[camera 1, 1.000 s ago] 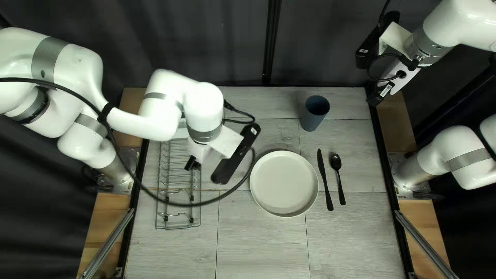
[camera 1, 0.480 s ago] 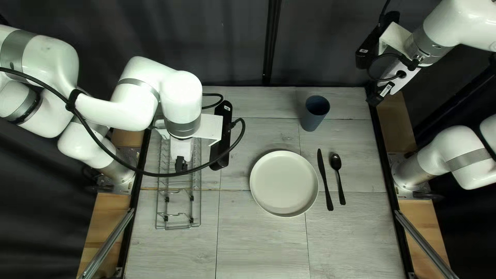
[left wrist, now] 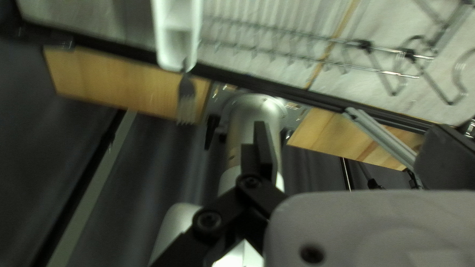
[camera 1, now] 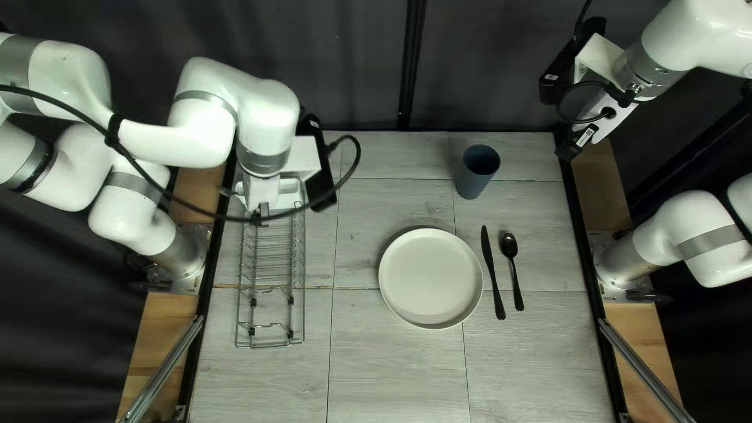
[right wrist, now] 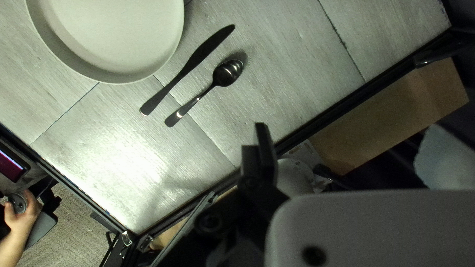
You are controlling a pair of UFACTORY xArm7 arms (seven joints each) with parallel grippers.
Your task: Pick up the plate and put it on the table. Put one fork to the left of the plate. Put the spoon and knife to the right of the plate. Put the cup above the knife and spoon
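Note:
The white plate (camera 1: 430, 277) lies flat on the table, with the black knife (camera 1: 492, 273) and then the spoon (camera 1: 512, 267) just to its right. Beyond them stands the dark blue cup (camera 1: 479, 170). In the left wrist view a fork (left wrist: 186, 98) sticks tines-out from a white holder (left wrist: 176, 35) on the wire rack (left wrist: 297, 59), ahead of my one visible finger (left wrist: 265, 148). My left gripper (camera 1: 259, 211) hangs open and empty over the rack's far end. My right gripper (camera 1: 567, 151) is raised at the far right, open and empty; plate (right wrist: 107, 33), knife (right wrist: 185, 70) and spoon (right wrist: 207, 89) lie far below it.
The wire rack (camera 1: 270, 276) runs along the table's left side. My left arm's base (left wrist: 252, 111) stands beside it, past the black table edge. A person's hand (right wrist: 15, 215) shows off the table's near side.
My left arm has swung away from beside the plate, back and to the left, to the rack's far end. The right arm and the tableware have not moved.

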